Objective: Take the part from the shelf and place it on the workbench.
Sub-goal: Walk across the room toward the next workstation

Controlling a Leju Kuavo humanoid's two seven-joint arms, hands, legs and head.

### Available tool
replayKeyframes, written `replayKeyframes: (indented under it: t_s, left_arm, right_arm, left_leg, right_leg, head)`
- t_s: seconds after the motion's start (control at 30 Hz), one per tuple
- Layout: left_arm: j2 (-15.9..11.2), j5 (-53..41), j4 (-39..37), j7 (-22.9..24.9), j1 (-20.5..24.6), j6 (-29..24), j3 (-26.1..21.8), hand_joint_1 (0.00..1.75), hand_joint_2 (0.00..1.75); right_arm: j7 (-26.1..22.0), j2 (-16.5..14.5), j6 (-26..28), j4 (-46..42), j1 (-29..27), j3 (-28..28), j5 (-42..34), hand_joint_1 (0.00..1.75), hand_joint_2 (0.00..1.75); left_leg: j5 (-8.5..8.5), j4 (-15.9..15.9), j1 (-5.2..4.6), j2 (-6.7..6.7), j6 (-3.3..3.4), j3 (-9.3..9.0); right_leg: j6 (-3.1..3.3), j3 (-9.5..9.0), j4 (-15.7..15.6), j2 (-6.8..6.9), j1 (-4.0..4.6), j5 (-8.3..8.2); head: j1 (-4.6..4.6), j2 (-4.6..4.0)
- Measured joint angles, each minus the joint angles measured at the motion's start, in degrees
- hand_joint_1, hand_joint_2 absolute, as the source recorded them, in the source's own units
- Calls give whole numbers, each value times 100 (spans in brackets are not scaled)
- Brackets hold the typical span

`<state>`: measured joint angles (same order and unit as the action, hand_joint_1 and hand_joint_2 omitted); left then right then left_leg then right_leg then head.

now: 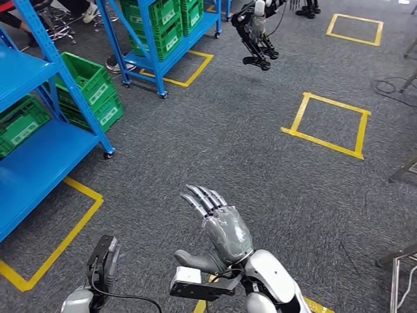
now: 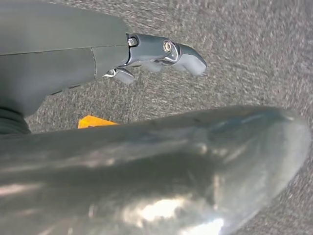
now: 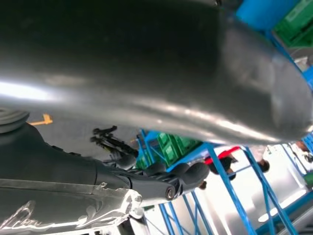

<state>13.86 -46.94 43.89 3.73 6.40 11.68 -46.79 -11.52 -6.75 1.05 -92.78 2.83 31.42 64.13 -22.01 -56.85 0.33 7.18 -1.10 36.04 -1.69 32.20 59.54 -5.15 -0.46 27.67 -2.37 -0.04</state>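
Note:
My right hand [image 1: 221,225] is raised over the grey carpet in the head view, its fingers [image 1: 202,197] spread and straight, and it holds nothing. In the right wrist view its dark fingers [image 3: 177,178] reach toward a blue shelf [image 3: 225,186] with green crates [image 3: 173,147]. My left arm [image 1: 101,267] comes in low at the bottom left. The left hand [image 2: 147,51] hangs above the carpet with a finger stretched out and nothing in it. I cannot make out the part among the crates.
A blue shelf [image 1: 39,156] with green crates [image 1: 88,88] stands at the left. A second shelf [image 1: 162,55] stands farther back. Another robot's dark legs [image 1: 255,36] are at the top centre. Yellow tape squares [image 1: 327,124] mark the floor. Metal legs [image 1: 395,270] stand at the right edge.

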Motion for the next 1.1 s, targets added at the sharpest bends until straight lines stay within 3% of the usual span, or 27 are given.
replayKeyframes:
  t_s: [0.07, 0.13, 0.2, 0.27, 0.3, 0.33, 0.37, 0.43, 0.5, 0.57, 0.6, 0.63, 0.67, 0.73, 0.8, 0.83, 0.87, 0.93, 1.0, 1.03, 1.1]
  left_arm:
    - [-11, -11, 0, 16, -24, -44, 6, 0, 0]
    - [-18, -25, 0, 44, -48, -80, 6, 0, 0]
    - [-7, -32, 0, 56, -33, -87, 13, 0, 0]
    - [9, -35, 0, 56, -23, -86, 19, 0, 0]
    - [12, -35, 0, 56, -30, -86, 20, 0, 0]
    - [13, -35, 0, 56, -39, -86, 19, 0, 0]
    - [11, -35, 0, 56, -45, -86, 19, 0, 0]
    - [11, -35, 0, 56, -43, -86, 19, 0, 0]
    - [20, -37, 1, 56, -31, -86, 21, 0, 0]
    - [25, -40, 2, 56, -29, -87, 21, 0, 0]
    - [21, -43, 4, 56, -37, -88, 20, 0, 0]
    - [16, -45, 8, 56, -40, -88, 20, 0, 0]
    - [14, -44, 11, 56, -35, -90, 19, 0, 0]
    - [21, -34, 19, 58, -18, -95, 19, 0, 0]
    - [35, -14, 21, 68, -25, -105, 17, 0, 0]
    - [43, -4, 24, 77, -39, -114, 14, 0, 0]
    - [53, 7, 31, 86, -51, -126, 11, 0, 0]
    - [90, 21, 56, 113, -59, -155, 4, 0, 0]
    - [177, -54, 149, 187, -75, -147, 29, 0, 0]
    - [244, -87, 253, 233, -108, -151, 89, 0, 0]
    - [375, 45, 553, 433, -223, -78, 348, 0, 0]
  right_arm:
    - [3, -1, 5, -1, 1, -1, 10, 0, 0]
    - [3, -3, 12, -3, 1, -1, 23, 0, 0]
    - [3, -4, 19, -4, -5, -2, 31, 0, 0]
    - [3, -4, 21, -5, -13, -3, 33, 0, 0]
    - [3, -4, 21, -5, -17, -3, 34, 0, 0]
    - [3, -4, 21, -5, -18, -3, 35, 0, 0]
    - [3, -4, 22, -5, -18, -3, 36, 0, 0]
    - [3, -4, 22, -5, -17, -3, 37, 0, 0]
    - [5, -3, 22, -5, -17, -6, 38, 0, 0]
    - [6, -4, 24, -5, -6, -7, 38, 0, 0]
    - [5, -5, 25, -5, 3, -6, 38, 0, 0]
    - [6, -6, 27, -10, 10, -5, 37, 0, 0]
    - [7, -7, 29, -14, 12, -5, 37, 0, 0]
    - [8, -3, 32, -21, -13, -6, 36, 0, 0]
    - [11, 1, 32, -20, -60, -7, 38, 0, 0]
    - [13, 2, 34, -20, -81, -8, 38, 0, 0]
    - [15, 2, 37, -20, -99, -8, 39, 0, 0]
    - [15, 3, 43, -17, -135, -10, 34, 0, 0]
    - [13, 3, 48, -8, -192, -24, 9, 0, 0]
    - [41, -8, 68, 0, -232, -50, -8, 0, 0]
    - [167, -79, 165, 29, -301, -173, -40, 0, 0]
  left_leg:
    - [33, 26, 16, 93, -69, 34]
    - [-45, -101, 1, -112, -113, 107]
    - [-339, -659, -25, -475, -138, 390]
    - [-627, -1408, -22, -616, -158, 794]
    - [-643, -1601, -21, -637, -162, 910]
    - [-546, -1579, -20, -654, -161, 916]
    - [-361, -1340, -22, -689, -155, 805]
    - [3, -594, -55, -950, -133, 411]
    - [68, -154, -94, -1155, -64, 159]
    - [-29, -89, -89, -1052, 32, 105]
    - [-58, -78, -75, -970, 66, 73]
    - [-91, -71, -58, -892, 102, 31]
    - [-120, -67, -42, -813, 130, -19]
    - [-200, -63, -28, -664, 173, -101]
    - [-299, -63, -24, -488, 183, -203]
    - [-358, -63, -19, -397, 177, -278]
    - [-424, -63, -10, -304, 165, -368]
    - [-564, -68, 12, -133, 119, -543]
    - [-668, -45, 28, 16, 56, -629]
    - [-686, -28, 35, 72, 19, -654]
    - [-670, -17, 41, 68, -40, -680]
  right_leg:
    - [75, -22, -36, 82, 15, -1]
    - [151, -59, -73, 218, 15, -23]
    - [203, -96, -102, 384, 23, -20]
    - [225, -119, -104, 562, 38, 16]
    - [226, -138, -104, 648, 41, 41]
    - [218, -167, -104, 731, 42, 73]
    - [205, -210, -104, 810, 42, 111]
    - [155, -309, -99, 958, 64, 220]
    - [90, -400, -118, 1092, 109, 334]
    - [25, -526, -145, 1189, 127, 392]
    - [-8, -570, -129, 1162, 117, 413]
    - [-39, -555, -22, 1042, 100, 447]
    - [-66, -437, 200, 891, 81, 510]
    - [-100, 71, 962, 603, 53, 723]
    - [-115, 623, 1561, 540, 47, 878]
    - [-116, 776, 1589, 530, 46, 829]
    - [-116, 825, 1414, 511, 45, 661]
    - [-133, 752, 673, 315, 18, 18]
    - [-97, 663, 120, 106, -8, -433]
    - [-51, 643, 0, 73, -9, -502]
    - [62, 518, -56, 194, 16, -444]
  head:
    - [-4, 0]
    - [-30, 0]
    - [-62, 0]
    - [-70, 0]
    - [-73, 0]
    - [-73, 0]
    - [-73, 0]
    - [-73, 0]
    - [-64, 0]
    - [-55, 0]
    - [-54, 0]
    - [-47, 0]
    - [-36, 0]
    - [-10, 0]
    - [-1, 0]
    - [1, 0]
    - [1, 0]
    - [18, -1]
    - [56, -1]
    - [68, -1]
    - [61, -1]
